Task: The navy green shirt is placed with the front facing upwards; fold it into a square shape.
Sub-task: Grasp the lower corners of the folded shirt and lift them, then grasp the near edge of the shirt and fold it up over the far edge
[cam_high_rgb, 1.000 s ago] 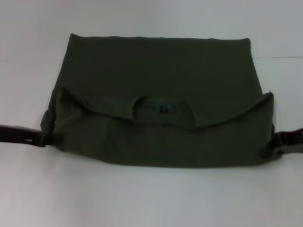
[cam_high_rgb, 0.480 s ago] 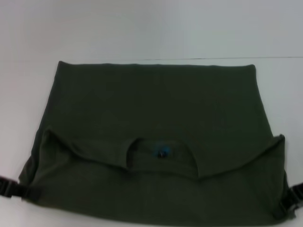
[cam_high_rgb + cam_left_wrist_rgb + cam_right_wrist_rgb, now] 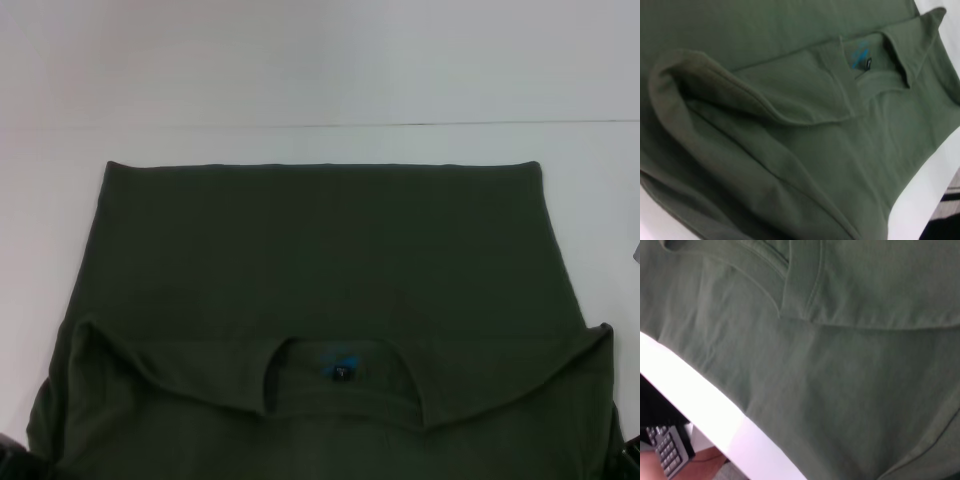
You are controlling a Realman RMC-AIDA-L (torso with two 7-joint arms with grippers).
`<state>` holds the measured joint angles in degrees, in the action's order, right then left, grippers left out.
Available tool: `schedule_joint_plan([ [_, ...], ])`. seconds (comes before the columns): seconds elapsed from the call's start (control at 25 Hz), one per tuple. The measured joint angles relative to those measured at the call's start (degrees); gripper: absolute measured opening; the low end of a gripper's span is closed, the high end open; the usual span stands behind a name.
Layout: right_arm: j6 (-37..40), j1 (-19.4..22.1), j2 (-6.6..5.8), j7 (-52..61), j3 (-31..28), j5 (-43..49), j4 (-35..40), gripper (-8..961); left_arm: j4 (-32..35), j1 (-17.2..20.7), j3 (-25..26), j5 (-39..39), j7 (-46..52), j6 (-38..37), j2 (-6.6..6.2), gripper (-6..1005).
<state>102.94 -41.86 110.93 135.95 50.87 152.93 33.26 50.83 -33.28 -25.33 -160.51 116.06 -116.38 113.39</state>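
The navy green shirt (image 3: 330, 300) lies folded on the white table (image 3: 300, 60); whether either tool grips it is unclear.

A flat white table surface (image 3: 320, 70) fills the head view, with a thin dark line (image 3: 400, 124) across it. Beyond the table edge, the right wrist view shows a grey keypad (image 3: 667, 450), partly cut off

Shirt (image 3: 320, 280) near edge: cut off by the head view's bottom edge.
Left hand (image 3: 12, 460): only a dark sliver at the bottom corner; fingers unseen.
Right hand (image 3: 630, 458): likewise a sliver; grip unclear.
Label (image 3: 341, 368): print unreadable.
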Motion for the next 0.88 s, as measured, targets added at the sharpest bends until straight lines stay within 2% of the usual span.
schedule_joint_plan([
  [0.4,0.75,0.48,-0.58,-0.23,-2.21,-0.35,1.24,55,-0.04,-1.04,0.50,0.53,0.07,0.45,-0.13,92],
  [0.64,1.63,1.00,-1.51,-1.15,-10.70,-0.56,5.66,55,0.26,-3.34,5.29,2.78,0.54,1.60,-1.54,94],
  [0.72,1.67,0.89,-2.73,-1.35,-16.22,-0.74,6.25,55,0.13,-4.23,7.00,4.25,0.56,3.56,-2.15,95],
  [0.88,0.06,0.55,-3.52,-1.30,-19.47,-3.12,6.26,56,-0.33,-5.03,7.28,5.98,0.87,7.20,-2.24,97],
])
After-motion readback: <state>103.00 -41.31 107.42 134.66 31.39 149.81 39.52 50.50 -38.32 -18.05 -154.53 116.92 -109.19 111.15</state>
